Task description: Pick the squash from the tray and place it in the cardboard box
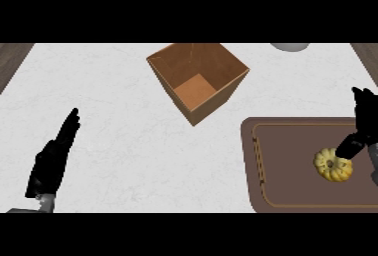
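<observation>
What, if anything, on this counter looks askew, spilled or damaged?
Only the cardboard box stands out: it sits turned at an angle to the counter's edges, while the tray lies square to them. Nothing is spilled or damaged. The squash lies on the tray, under the right robot hand.

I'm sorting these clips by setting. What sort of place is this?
Probably a kitchen counter: a pale, marble-like counter top carries a brown tray with a yellow squash on it, and an open cardboard box stands nearby. Wood-toned strips show at the far corners.
</observation>
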Robot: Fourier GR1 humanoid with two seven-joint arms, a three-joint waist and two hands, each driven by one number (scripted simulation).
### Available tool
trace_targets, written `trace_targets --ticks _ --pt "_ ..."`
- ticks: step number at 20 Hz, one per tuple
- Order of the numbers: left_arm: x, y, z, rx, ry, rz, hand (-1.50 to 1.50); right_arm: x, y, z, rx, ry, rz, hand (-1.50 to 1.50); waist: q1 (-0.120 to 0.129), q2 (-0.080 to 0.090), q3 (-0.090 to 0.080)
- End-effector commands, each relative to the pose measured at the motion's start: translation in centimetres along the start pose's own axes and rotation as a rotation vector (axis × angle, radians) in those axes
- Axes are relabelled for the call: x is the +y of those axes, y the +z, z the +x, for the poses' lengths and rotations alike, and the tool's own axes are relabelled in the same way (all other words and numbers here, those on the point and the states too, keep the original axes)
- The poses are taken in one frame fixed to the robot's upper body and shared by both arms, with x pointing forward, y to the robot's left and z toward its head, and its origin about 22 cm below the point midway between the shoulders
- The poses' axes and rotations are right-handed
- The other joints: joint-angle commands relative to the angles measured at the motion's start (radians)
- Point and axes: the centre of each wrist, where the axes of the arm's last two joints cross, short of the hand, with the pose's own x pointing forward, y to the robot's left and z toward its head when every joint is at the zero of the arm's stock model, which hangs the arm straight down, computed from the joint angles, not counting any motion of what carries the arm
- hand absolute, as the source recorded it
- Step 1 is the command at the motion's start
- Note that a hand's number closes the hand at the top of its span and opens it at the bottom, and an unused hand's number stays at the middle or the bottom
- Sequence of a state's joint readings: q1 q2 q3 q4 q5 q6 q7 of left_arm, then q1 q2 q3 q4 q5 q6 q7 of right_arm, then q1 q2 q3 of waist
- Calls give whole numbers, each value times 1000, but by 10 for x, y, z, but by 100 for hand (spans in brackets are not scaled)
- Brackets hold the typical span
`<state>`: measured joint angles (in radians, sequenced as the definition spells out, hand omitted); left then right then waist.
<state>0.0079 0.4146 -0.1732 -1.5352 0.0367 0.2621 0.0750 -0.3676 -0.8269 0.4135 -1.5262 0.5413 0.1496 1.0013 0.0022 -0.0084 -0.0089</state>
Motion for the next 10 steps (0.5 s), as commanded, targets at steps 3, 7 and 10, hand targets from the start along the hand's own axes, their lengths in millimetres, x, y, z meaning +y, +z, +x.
trace_targets --ticks 3,7,10 --pt "6 -7 -5 -9 -3 -5 0 -19 14 37 111 131 207 -150 8 9 5" --pt "-14 -15 8 -13 12 -7 0 -8 15 51 171 167 199 -150 3 10 6" --pt "-1 -9 -4 1 24 -3 0 14 20 44 214 155 203 -150 -3 6 7"
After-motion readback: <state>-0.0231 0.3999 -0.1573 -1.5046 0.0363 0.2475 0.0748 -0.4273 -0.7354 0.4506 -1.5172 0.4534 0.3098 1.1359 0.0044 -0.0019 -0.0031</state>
